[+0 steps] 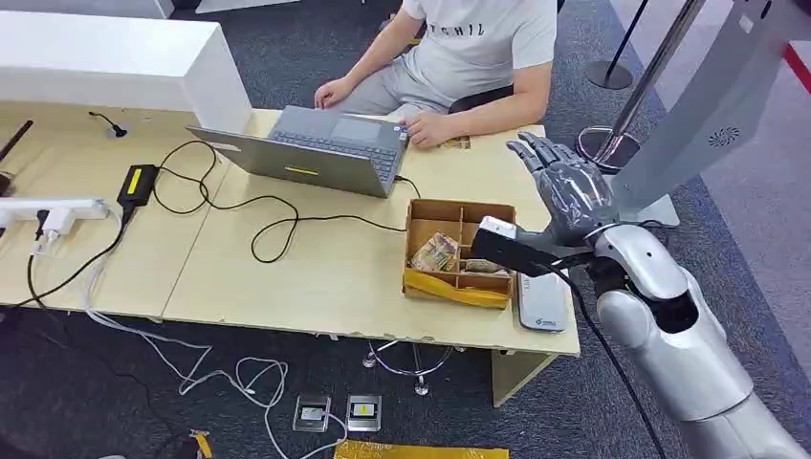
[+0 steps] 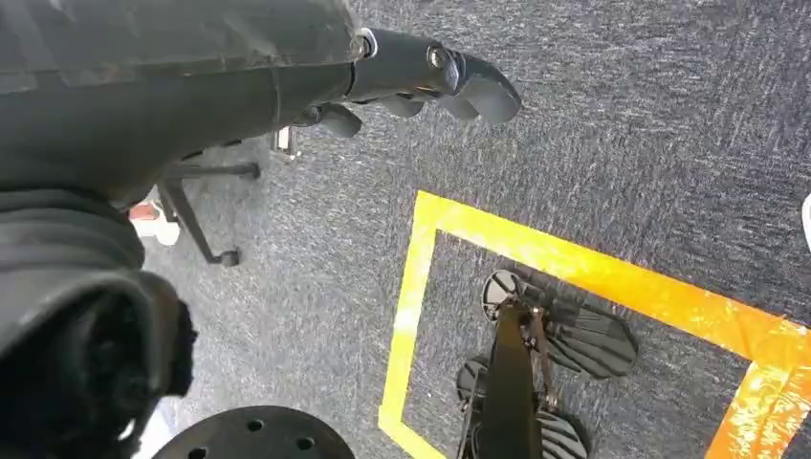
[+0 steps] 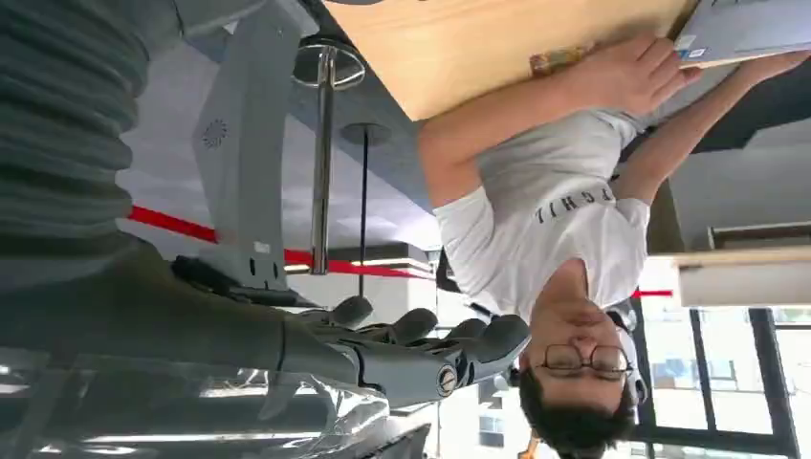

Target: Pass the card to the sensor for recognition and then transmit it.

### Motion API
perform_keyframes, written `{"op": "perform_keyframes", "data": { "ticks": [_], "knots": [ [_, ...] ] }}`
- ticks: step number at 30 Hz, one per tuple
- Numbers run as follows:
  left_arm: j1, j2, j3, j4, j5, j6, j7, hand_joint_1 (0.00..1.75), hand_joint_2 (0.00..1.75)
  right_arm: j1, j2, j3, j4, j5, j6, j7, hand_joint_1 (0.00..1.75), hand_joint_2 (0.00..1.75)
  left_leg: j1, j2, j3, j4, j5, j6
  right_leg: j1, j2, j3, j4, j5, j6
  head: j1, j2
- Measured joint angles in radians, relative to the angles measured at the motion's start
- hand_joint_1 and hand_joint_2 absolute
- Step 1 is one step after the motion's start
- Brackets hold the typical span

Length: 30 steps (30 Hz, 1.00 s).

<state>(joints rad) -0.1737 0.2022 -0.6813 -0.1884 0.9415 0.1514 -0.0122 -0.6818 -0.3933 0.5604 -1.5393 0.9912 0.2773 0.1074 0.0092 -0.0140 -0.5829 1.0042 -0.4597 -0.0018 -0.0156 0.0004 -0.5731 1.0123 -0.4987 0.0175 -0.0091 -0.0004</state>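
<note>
— That carpet (image 1: 115, 392) is dark grey and speckled, with yellow tape (image 2: 574, 263) marking a square.

— And the desk (image 1: 316, 277) is pale wood. Brown divided box (image 1: 459, 215), yellow packet (image 1: 454, 290) along its near edge.

— The person's shirt (image 1: 488, 48) is light grey with dark lettering; the laptop (image 1: 316, 153) is grey too.

— The robot's right hand (image 1: 564, 182) is dark grey, on a silver arm (image 1: 689, 354).

Bare tabletop centre frame; brown compartmented cardboard box (image 1: 460, 251), open grey laptop (image 1: 316, 148), looped black cable (image 1: 251, 212) obstruct surroundings.
</note>
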Motion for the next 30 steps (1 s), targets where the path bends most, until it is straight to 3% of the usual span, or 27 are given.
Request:
{"op": "perform_keyframes", "data": {
  "ticks": [3,4,16,30],
  "knots": [
    [-0.007,-0.001,0.0,0.0,-0.014,-0.005,0.022,0.0,0.0,0.026,0.014,-0.005,0.002,-0.113,0.029,0.18,0.0,1.75,0.0,-0.002,0.0,0.0,0.0,0.0,0.0,-0.002,0.001,0.0,0.0,0.0,0.001,0.0],
    [-0.009,-0.002,-0.001,-0.001,-0.019,-0.005,0.028,0.0,0.0,0.042,0.021,-0.005,0.005,-0.123,0.021,0.203,0.0,1.75,0.0,-0.002,0.0,0.0,0.0,0.0,0.0,-0.002,0.0,0.0,0.0,0.0,0.0,0.0],
    [-0.03,-0.002,-0.024,-0.003,-0.029,-0.005,0.041,0.0,0.0,0.111,0.062,-0.004,0.02,-0.185,-0.001,0.26,0.0,1.75,0.0,-0.001,-0.001,0.0,0.0,-0.001,0.0,-0.001,0.0,0.0,0.0,0.0,0.0,0.0],
    [-0.036,-0.009,-0.034,-0.003,-0.032,0.0,0.042,0.0,0.0,0.17,0.091,-0.003,0.02,-0.195,-0.035,0.268,0.0,1.75,0.0,-0.001,-0.001,0.0,0.0,-0.001,0.0,-0.001,0.0,0.0,0.0,0.0,0.0,0.0]
  ]
}}
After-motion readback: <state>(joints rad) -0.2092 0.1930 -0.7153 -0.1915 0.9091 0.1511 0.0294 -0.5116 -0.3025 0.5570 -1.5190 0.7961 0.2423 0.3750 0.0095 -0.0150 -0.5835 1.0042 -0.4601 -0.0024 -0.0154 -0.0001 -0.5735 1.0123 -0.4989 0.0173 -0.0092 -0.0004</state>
